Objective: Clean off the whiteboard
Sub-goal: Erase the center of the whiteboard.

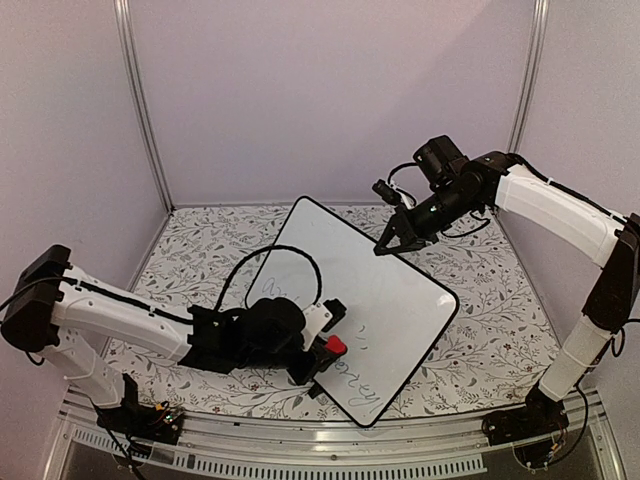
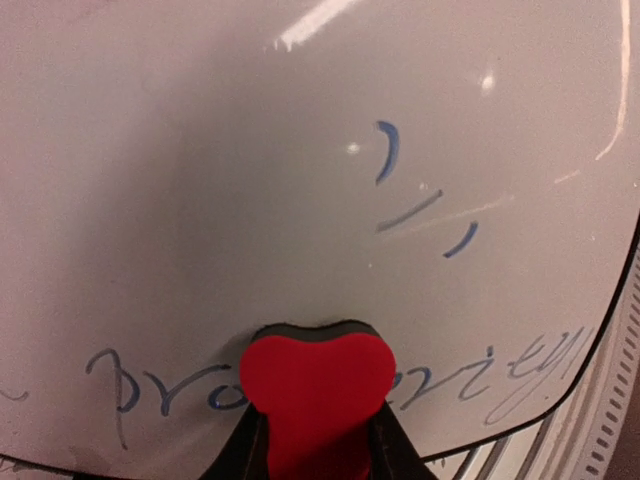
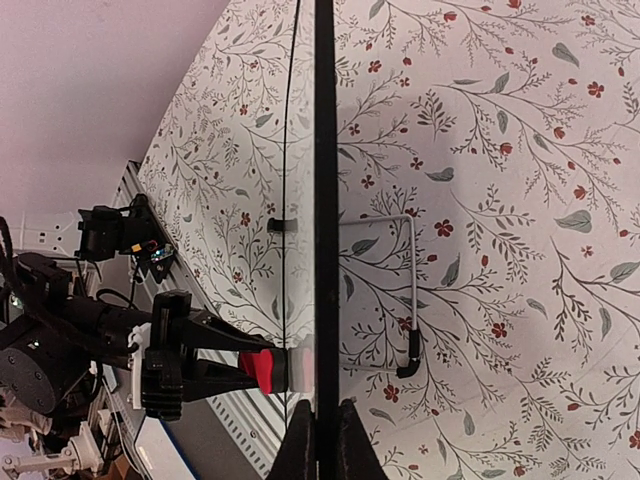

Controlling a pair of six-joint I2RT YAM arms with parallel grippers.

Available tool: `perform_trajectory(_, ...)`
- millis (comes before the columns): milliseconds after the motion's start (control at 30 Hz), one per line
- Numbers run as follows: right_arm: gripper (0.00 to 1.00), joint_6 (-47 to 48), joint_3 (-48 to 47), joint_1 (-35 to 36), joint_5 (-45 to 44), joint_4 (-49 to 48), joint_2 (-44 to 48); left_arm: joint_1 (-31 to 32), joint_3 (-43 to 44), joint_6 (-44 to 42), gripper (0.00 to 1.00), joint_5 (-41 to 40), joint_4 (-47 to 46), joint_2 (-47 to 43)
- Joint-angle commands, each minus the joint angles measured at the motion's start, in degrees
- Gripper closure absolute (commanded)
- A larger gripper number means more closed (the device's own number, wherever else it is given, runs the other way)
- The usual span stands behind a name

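Note:
The whiteboard [image 1: 395, 290] stands tilted on the floral table, seen edge-on as a black rim [image 3: 326, 150] in the right wrist view. My right gripper [image 1: 386, 244] [image 3: 326, 428] is shut on its far upper edge. My left gripper [image 1: 322, 354] [image 2: 318, 435] is shut on a red eraser [image 1: 336, 345] [image 2: 318, 385] [image 3: 262, 370], whose dark felt face presses against the board's white face [image 2: 200, 200]. Cursive handwriting [image 2: 520, 375] runs along the board's lower edge, partly hidden behind the eraser. Three short blue strokes [image 2: 385, 150] sit above it.
A wire stand [image 3: 411, 290] props the board from behind. A black cable [image 1: 280, 258] loops from my left arm across the board's left side. A metal rail [image 1: 300, 440] runs along the near table edge, and white walls with upright posts [image 1: 140, 100] close the back.

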State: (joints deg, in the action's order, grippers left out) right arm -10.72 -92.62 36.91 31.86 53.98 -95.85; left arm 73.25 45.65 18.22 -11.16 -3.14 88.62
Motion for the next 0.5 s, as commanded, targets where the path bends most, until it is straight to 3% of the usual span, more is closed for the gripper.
perform_trajectory(0,1.00,1.0,-0.9,1.6,1.1,0.2,-1.2,0.0,1.5,-2.2,1.00,-3.2,5.0,-0.8)
perform_trajectory(467,1.00,1.0,-1.0,1.6,0.9,0.3,-1.2,-0.3,14.4,-9.2,1.00,-4.4,7.4,3.6)
